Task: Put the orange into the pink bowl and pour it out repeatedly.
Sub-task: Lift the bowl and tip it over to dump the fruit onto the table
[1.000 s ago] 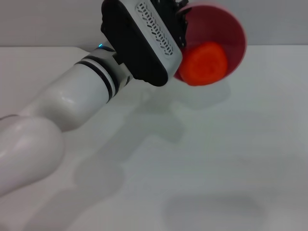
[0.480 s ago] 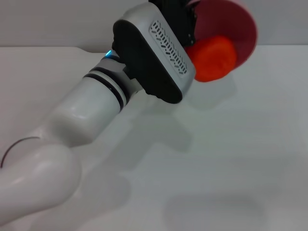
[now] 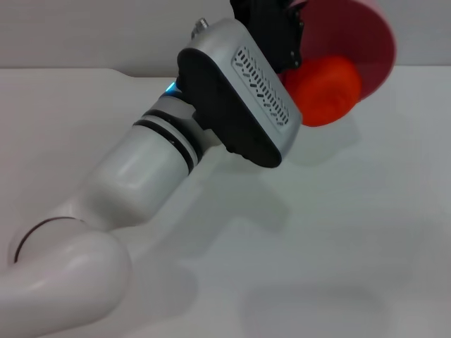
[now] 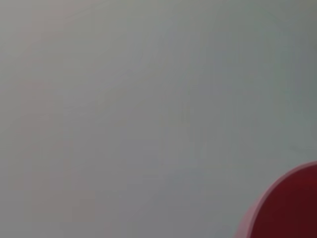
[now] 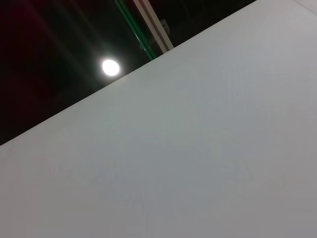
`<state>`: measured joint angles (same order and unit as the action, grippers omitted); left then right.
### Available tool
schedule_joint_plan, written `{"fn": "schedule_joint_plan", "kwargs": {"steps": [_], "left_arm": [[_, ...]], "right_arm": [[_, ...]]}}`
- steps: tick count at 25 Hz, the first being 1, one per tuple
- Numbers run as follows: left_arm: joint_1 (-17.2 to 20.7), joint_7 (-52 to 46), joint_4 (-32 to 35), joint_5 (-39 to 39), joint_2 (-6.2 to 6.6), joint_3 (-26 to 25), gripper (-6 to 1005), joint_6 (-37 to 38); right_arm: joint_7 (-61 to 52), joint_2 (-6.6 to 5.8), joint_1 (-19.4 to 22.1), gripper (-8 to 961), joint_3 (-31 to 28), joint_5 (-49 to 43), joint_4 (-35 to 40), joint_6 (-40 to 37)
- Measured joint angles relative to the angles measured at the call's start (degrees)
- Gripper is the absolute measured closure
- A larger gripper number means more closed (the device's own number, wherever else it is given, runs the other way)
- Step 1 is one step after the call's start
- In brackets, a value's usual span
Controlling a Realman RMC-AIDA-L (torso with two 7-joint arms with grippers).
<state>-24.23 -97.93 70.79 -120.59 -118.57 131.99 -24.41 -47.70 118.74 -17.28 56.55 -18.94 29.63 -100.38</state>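
Head view: a thick white left arm reaches diagonally from the lower left up toward the top centre, above a plain white table. Its wrist carries a grey and black housing with a patterned vent. At the end of it, the left gripper is a dark block, and its fingers are clamped on the near rim of the pink bowl. The bowl is held up in the air, just beyond and to the right of the gripper, tipped steeply so its open mouth faces the camera and slightly downward. The orange sits at the lower lip of the tipped bowl, just below and to the right of the gripper, touching the bowl's rim and bulging out over it. Soft shadows of arm and bowl fall on the table beneath.

Left wrist view: mostly blank pale surface, with a curved edge of the pink bowl in one corner.

Right wrist view: a pale slanted surface, a dark ceiling and one round lamp. The right gripper is not visible anywhere.
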Motion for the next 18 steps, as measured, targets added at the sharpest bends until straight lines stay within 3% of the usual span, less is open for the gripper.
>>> {"fn": "schedule_joint_plan", "kwargs": {"steps": [18], "left_arm": [[-0.66, -0.14, -0.59, 0.00, -0.08, 1.04, 955, -0.90]], "right_arm": [[-0.03, 0.09, -0.96, 336, 0.66, -0.23, -0.98, -0.55]]}}
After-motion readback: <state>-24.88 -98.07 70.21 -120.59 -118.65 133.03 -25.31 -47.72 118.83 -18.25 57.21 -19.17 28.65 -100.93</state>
